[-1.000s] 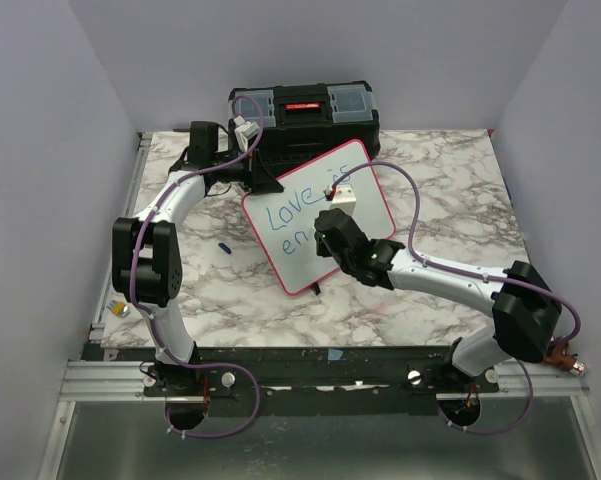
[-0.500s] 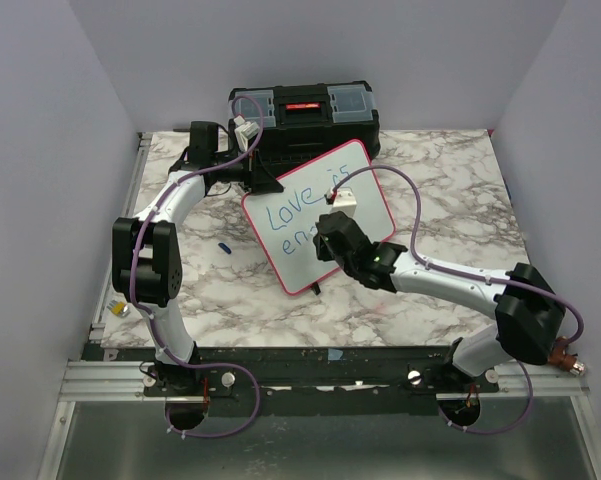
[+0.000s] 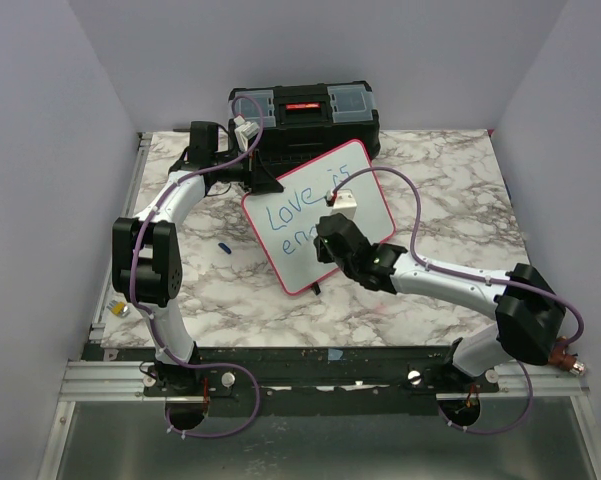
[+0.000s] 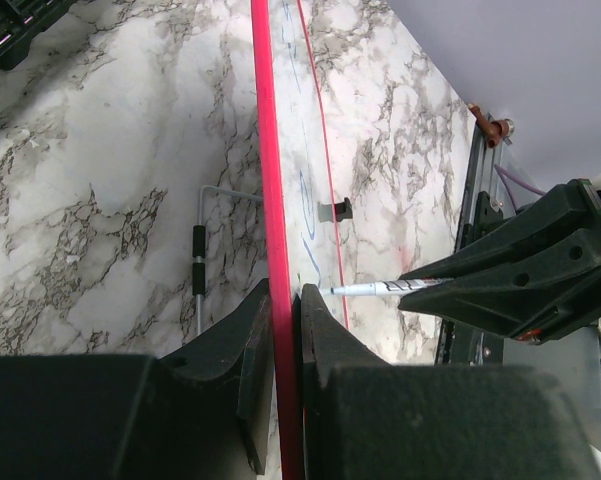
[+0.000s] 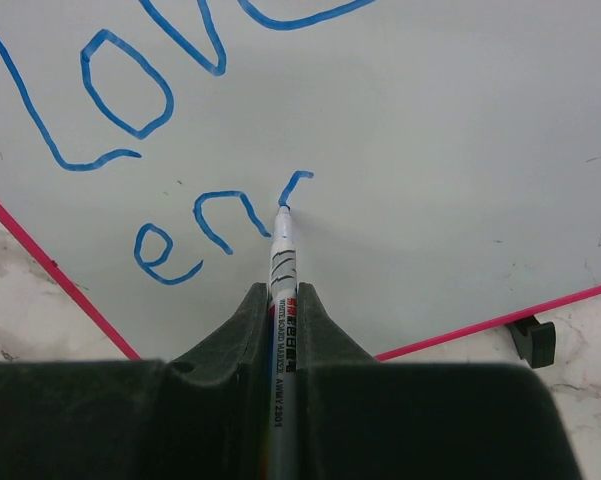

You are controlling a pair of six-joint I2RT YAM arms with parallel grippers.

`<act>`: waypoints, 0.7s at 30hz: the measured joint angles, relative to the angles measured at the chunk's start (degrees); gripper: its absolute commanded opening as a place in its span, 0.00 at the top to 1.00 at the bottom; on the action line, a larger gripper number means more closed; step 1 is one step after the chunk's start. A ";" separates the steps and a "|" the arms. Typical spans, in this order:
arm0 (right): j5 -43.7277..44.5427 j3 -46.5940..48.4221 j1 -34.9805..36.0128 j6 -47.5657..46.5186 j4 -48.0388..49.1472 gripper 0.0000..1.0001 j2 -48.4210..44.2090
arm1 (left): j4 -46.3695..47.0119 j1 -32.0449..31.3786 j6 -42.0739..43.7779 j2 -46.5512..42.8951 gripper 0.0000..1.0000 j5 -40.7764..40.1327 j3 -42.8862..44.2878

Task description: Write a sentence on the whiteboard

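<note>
My left gripper point(image 4: 285, 300) pinches the whiteboard point(image 5: 460, 180) by its pink edge, one jaw pressed on each face, steadying it where it stands tilted on the table point(image 3: 430, 170) just before the toolbox point(image 3: 300, 115). The sentence point(image 3: 292, 212) reads "Love is", with "en" and a fresh curl beneath. My right gripper point(image 5: 283, 295) is clamped on the marker point(image 5: 281, 250), its tip touching that curl. If I press too hard, the whiteboard could pivot in my thin left-hand pinch or skid on the table, warping the letters. The marker could also slide back through my jaws, and the stroke would fade.
</note>
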 measured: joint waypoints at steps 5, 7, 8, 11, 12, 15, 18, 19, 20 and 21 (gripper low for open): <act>0.50 -0.22 0.00 0.00 -1.05 0.99 -0.17 | 0.02 0.00 -0.02 0.00 1.00 0.02 0.00; 0.68 -0.22 0.02 0.00 -1.25 0.99 -0.17 | 0.02 0.00 -0.02 0.00 1.00 0.02 0.00; 0.70 -0.22 0.02 0.00 -1.25 0.99 -0.17 | 0.02 0.00 -0.02 0.00 1.00 0.00 0.00; 1.07 -0.20 0.02 -0.02 -1.27 0.99 -0.17 | 0.04 0.00 -0.04 0.00 1.00 0.02 0.00; 1.36 -0.20 0.02 -0.04 -1.40 0.99 -0.17 | 0.04 0.00 -0.04 0.00 1.00 0.02 0.00; 2.16 -0.09 0.00 -0.11 -1.84 0.99 -0.13 | 0.04 0.00 -0.09 0.00 1.00 0.02 0.00; 3.04 0.66 0.00 -0.61 -2.34 0.99 0.22 | 0.04 0.00 -0.15 0.00 1.00 0.04 0.00; 3.30 0.98 0.00 -0.70 -2.49 0.99 0.39 | 0.04 0.00 -0.15 0.00 1.00 0.04 0.00; 3.56 1.38 0.00 -0.92 -2.56 0.99 0.61 | 0.04 0.00 -0.15 0.00 1.00 0.04 0.00; 3.76 1.75 0.00 -1.09 -2.56 0.99 0.85 | 0.04 0.00 -0.15 0.00 1.00 0.04 0.00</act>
